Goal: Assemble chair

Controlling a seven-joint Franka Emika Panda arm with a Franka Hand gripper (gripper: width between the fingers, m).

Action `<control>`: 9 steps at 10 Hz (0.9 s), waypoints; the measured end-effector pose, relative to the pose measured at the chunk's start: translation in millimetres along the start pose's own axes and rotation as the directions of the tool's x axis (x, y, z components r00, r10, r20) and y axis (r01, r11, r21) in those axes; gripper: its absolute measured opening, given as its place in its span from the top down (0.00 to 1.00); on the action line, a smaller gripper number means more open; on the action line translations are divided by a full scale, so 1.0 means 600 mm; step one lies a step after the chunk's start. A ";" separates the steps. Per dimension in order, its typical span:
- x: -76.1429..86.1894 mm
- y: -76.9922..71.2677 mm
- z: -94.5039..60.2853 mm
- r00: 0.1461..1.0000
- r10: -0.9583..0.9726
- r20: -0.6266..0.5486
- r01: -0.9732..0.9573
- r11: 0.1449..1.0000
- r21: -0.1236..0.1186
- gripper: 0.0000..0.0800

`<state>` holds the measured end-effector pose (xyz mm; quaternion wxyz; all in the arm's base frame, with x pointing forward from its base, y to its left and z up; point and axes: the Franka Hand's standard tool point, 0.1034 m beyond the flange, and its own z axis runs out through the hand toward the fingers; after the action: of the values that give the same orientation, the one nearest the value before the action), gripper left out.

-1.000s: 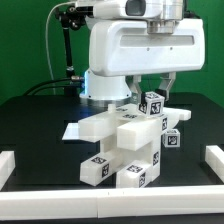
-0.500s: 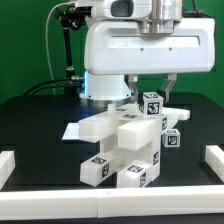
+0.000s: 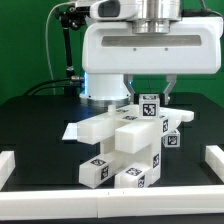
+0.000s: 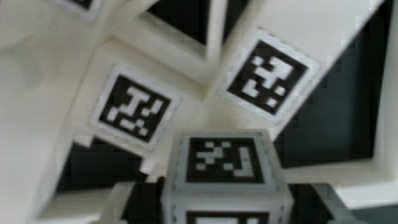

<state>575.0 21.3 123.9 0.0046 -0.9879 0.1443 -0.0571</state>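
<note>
The partly built chair [image 3: 122,148] stands in the middle of the black table, a stack of matte white blocky parts with black-and-white tags. My gripper [image 3: 150,97] hangs over its far right corner, shut on a small white tagged cube [image 3: 149,104] that sits on top of the assembly. In the wrist view the cube [image 4: 226,172] fills the space between my two dark fingers [image 4: 137,201], with tagged chair panels [image 4: 143,100] slanting behind it. The cube's front face shows above the chair parts.
A small tagged white block [image 3: 172,138] sits by the chair on the exterior view's right. White border rails [image 3: 10,163] line the table's sides and front edge. The marker board [image 3: 74,131] pokes out behind the chair on the exterior view's left.
The gripper and the held cube have turned; the jaws have closed slightly.
</note>
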 end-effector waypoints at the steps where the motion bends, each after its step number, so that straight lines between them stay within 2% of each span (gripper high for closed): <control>1: 0.001 -0.001 0.000 0.992 0.127 -0.003 -0.127 0.992 0.006 0.64; 2: 0.001 -0.001 0.000 0.981 0.196 -0.001 -0.196 0.981 0.008 0.64; 5: 0.000 -0.003 0.001 0.876 0.482 0.013 -0.482 0.876 0.022 0.64; 6: 0.000 -0.004 0.001 0.846 0.533 0.018 -0.533 0.845 0.026 0.64; 8: 0.000 -0.004 0.001 0.849 0.528 0.018 -0.528 0.849 0.026 0.64; 9: 0.000 -0.004 0.001 0.849 0.528 0.018 -0.528 0.849 0.026 0.44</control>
<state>575.6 23.7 123.3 0.0356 -0.9104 0.4092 -0.0507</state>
